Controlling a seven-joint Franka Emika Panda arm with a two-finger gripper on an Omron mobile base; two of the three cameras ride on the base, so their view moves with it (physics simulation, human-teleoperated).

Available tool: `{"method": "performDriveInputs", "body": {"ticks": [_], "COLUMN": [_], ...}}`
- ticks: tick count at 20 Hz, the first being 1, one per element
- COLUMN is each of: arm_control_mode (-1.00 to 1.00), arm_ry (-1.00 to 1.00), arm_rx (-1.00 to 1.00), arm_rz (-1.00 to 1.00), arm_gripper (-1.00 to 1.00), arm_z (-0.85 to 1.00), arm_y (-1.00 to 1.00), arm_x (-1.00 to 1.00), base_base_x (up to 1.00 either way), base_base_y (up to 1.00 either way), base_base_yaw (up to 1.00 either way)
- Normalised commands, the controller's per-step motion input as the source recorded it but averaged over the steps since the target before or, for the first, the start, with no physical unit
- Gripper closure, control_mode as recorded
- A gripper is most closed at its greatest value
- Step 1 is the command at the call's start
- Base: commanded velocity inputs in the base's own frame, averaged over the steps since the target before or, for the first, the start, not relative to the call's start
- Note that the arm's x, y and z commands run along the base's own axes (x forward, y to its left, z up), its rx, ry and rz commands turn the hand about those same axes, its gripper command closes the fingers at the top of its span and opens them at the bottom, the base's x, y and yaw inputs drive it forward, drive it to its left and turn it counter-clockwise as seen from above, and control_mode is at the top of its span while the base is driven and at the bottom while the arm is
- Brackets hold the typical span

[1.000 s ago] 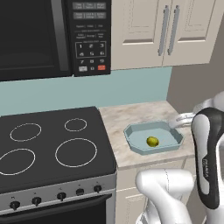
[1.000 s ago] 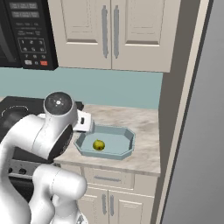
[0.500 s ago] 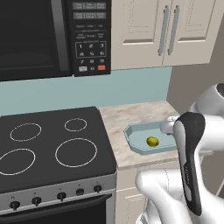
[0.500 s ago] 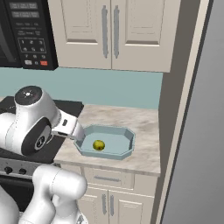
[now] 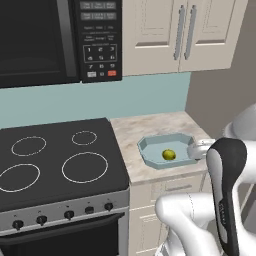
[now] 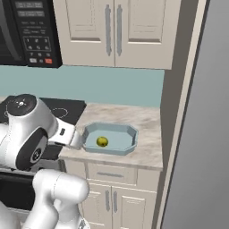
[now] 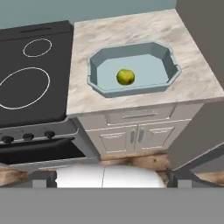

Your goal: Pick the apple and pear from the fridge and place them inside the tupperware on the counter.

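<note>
On the beige marbled stone counter (image 5: 150, 125), beside the black glass stovetop (image 5: 55, 160), the shallow light blue octagonal tupperware (image 7: 98, 85) is seen with the small rounded yellow-green pear (image 7: 125, 77) lying inside it, near the middle of its floor and apart from its walls. The same pear (image 5: 169, 155) is visible from the left base view and, from the right base view (image 6: 102, 142), towards the tray's left half. In the left base view the near right corner of the tupperware is covered by the white arm, and in the right base view its left rim is partly masked by the wrist. The tall grey fridge (image 6: 201, 134) is cut off at the right edge of the right base view, a flat door face being all that is presented. The finger tips of the claw can hardly be made out in the hand view; the jaws appear to be spread fully wide, with nothing held or touched.
</note>
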Motion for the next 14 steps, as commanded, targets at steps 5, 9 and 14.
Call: {"method": "performDriveInputs", "body": {"ticks": [5, 9, 14], "arm_control_mode": [1.00, 1.00, 1.00], "arm_ry": [0.00, 0.00, 0.00], "arm_rx": [0.00, 0.00, 0.00], "arm_rz": [0.00, 0.00, 0.00], "arm_gripper": [-1.00, -1.00, -1.00], "arm_z": [0.00, 0.00, 0.00], "arm_y": [0.00, 0.00, 0.00], "arm_x": [0.00, 0.00, 0.00], "base_base_x": [-0.99, -0.89, -0.25], "base_base_y": [0.00, -0.09, -0.51], "base_base_yaw": [-0.24, -0.53, -0.61]}}
